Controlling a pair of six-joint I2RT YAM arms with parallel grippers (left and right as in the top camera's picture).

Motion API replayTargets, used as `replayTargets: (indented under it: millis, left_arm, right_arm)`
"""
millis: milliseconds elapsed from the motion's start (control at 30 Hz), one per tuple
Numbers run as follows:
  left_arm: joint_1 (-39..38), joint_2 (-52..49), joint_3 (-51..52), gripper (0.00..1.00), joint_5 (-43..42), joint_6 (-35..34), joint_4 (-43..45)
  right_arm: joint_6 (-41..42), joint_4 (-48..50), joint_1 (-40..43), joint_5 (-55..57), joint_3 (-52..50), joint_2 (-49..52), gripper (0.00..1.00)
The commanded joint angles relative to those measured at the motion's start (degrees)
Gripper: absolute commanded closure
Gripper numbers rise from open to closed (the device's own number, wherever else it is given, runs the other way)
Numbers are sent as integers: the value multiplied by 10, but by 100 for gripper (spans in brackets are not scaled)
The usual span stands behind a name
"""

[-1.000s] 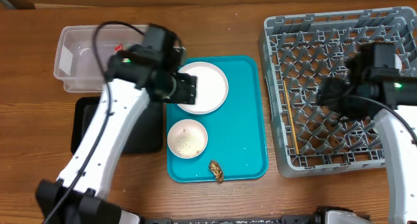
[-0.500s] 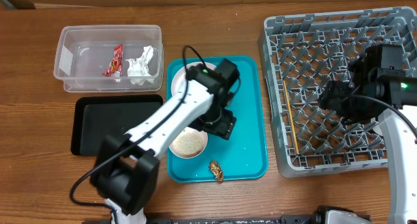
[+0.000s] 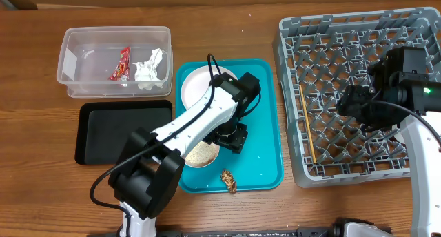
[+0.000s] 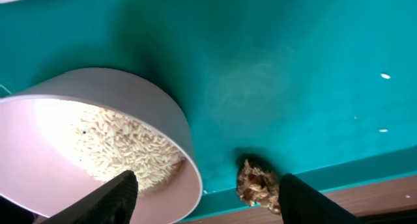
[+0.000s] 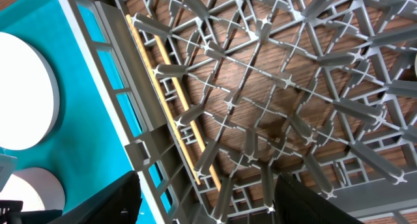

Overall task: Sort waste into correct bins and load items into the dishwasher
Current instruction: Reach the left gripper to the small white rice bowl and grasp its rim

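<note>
My left gripper hangs open over the teal tray, just right of the small white dish holding rice. In the left wrist view its fingers straddle the dish's rim and the brown food lump, touching neither. The large white plate lies behind, partly under the arm. A red wrapper and a white napkin lie in the clear tub. My right gripper is open above the grey dish rack, near the chopsticks lying in it.
The black tray sits in front of the clear tub, left of the teal tray. The brown lump lies at the teal tray's front edge. Bare wooden table runs behind the tub, tray and rack.
My left arm moved from above the large white plate and came down beside the rice dish. The right arm has hardly moved.
</note>
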State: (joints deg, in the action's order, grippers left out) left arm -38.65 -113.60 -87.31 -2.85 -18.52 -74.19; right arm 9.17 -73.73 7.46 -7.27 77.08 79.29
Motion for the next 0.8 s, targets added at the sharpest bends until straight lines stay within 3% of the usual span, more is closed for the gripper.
replayTargets:
  millis: [0, 333, 433, 633, 667, 767]
  left_arm:
    - [0, -3, 5, 28, 20, -26, -2]
    - [0, -4, 50, 34, 18, -34, 28]
    - [0, -4, 56, 52, 18, -34, 33]
    - [0, -4, 56, 69, 18, -34, 47]
    - [0, -4, 56, 76, 18, -34, 48]
    - [0, -4, 56, 77, 18, -34, 53]
  right_arm:
    - [-2, 1, 2, -3, 2, -4, 32]
    - [-2, -1, 2, -3, 2, -4, 32]
    - [-2, -1, 2, -3, 2, -4, 32]
    - [-2, -1, 2, -3, 2, -4, 32]
    - [-2, -1, 2, -3, 2, -4, 32]
    - [-2, -1, 2, -3, 2, -4, 32]
